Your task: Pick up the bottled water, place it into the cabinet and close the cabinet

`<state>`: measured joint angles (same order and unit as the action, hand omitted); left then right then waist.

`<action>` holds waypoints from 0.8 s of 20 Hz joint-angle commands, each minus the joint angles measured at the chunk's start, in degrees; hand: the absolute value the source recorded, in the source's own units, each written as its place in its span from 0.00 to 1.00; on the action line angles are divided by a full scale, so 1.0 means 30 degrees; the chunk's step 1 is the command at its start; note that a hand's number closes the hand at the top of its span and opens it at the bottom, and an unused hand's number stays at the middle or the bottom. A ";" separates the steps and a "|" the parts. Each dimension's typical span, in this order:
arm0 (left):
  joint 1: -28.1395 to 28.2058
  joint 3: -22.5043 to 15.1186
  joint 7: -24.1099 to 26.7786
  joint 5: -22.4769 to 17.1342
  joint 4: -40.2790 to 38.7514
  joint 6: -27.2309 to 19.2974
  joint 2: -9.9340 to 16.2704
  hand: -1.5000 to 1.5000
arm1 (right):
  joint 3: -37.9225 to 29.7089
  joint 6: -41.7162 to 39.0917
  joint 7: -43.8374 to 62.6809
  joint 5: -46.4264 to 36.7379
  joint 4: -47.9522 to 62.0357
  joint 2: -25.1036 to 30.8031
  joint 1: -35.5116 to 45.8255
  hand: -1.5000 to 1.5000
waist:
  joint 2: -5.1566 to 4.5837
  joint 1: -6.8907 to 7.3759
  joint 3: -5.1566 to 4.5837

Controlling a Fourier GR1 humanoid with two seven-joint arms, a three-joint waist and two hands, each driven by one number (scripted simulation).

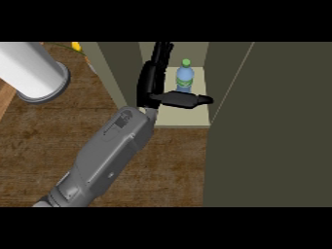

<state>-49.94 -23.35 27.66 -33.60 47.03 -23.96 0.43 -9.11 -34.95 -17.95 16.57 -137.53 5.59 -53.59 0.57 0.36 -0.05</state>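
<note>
While one blue, translucent plastic water bottle with a green cap [185,78] is standing upright on the pale shelf inside the olive-walled cabinet [269,121], one black hand [157,87] is reaching in just beside it, fingers straight and thumb spread sideways, gripping nothing, above the wood-grain counter [46,146].

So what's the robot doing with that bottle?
The robot's left hand reaches into the open cabinet, where the bottled water stands upright on the shelf. The hand's fingers are straight beside the bottle and its thumb crosses in front of it, not curled round it. The cabinet door is open, so closing it comes next. A white cylinder stands at the left.
</note>
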 commanded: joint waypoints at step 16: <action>1.1753 -0.4359 -0.2165 0.1613 1.4759 -0.1512 0.2911 0.00 | 0.2674 -0.1148 0.2924 -0.1213 -0.2600 0.2040 0.0298 1.00 | -0.0024 0.0370 -0.0007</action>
<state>-20.42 -34.27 21.90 -29.87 83.78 -26.72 7.26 -2.77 -36.23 -13.63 15.38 -137.87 8.57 -51.56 0.44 1.05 -0.06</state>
